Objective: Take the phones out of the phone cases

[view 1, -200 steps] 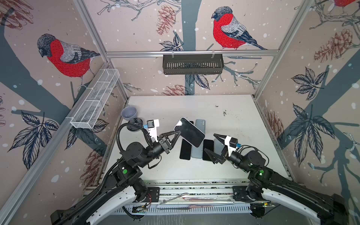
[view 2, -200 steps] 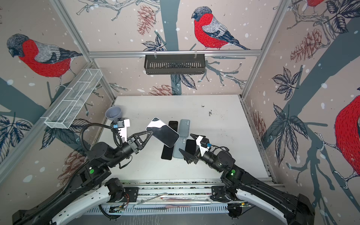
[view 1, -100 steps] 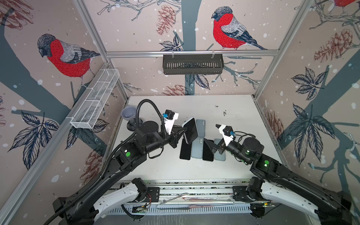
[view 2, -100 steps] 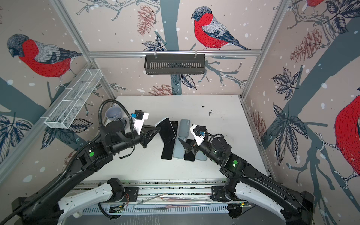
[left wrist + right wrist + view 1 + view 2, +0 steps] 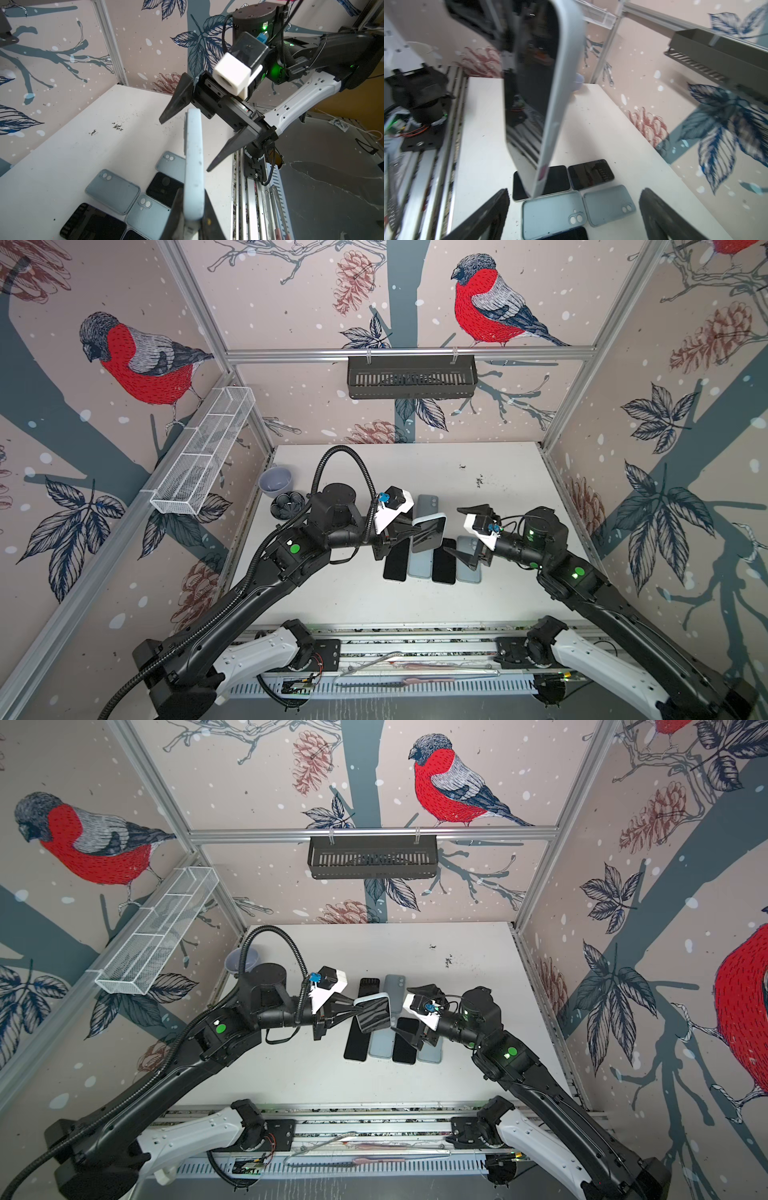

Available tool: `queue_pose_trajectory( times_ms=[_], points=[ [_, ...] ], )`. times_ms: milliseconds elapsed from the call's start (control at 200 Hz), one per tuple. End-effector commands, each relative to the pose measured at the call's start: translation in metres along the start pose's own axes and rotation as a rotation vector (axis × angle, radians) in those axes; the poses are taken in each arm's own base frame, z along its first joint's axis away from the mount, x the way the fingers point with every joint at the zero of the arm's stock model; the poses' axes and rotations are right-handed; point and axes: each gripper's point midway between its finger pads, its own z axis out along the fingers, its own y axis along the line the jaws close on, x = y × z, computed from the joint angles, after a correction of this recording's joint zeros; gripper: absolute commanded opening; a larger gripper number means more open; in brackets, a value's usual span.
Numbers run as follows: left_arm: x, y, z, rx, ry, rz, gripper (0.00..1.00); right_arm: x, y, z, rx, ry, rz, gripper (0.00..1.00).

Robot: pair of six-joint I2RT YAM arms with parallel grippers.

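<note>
Left gripper (image 5: 409,532), clamped on one end of the phone (image 5: 429,534), which sits in its blue case (image 5: 193,158), holds it raised above the worktop (image 5: 507,481). Right gripper (image 5: 452,530), jaws wide apart and empty, faces it.

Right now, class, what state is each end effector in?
Left end effector: closed, holding the cased phone.
Right end effector: open, holding nothing.
</note>
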Motion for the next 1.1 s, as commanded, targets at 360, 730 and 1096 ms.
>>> queue_pose_trajectory(
  times_ms=[360,730,1096],
  points=[
    [-0.01,-0.006,-0.012,0.139,-0.111,0.118,0.0,0.014,0.026,0.03,-0.286,0.033,0.008,0.7],
    [-0.011,-0.007,-0.017,0.143,-0.133,0.111,0.0,0.017,0.038,0.025,-0.331,0.02,0.01,0.49],
    [-0.011,-0.009,-0.017,0.167,-0.139,0.1,0.0,0.015,0.042,0.028,-0.373,0.016,0.001,0.21]
  ],
)
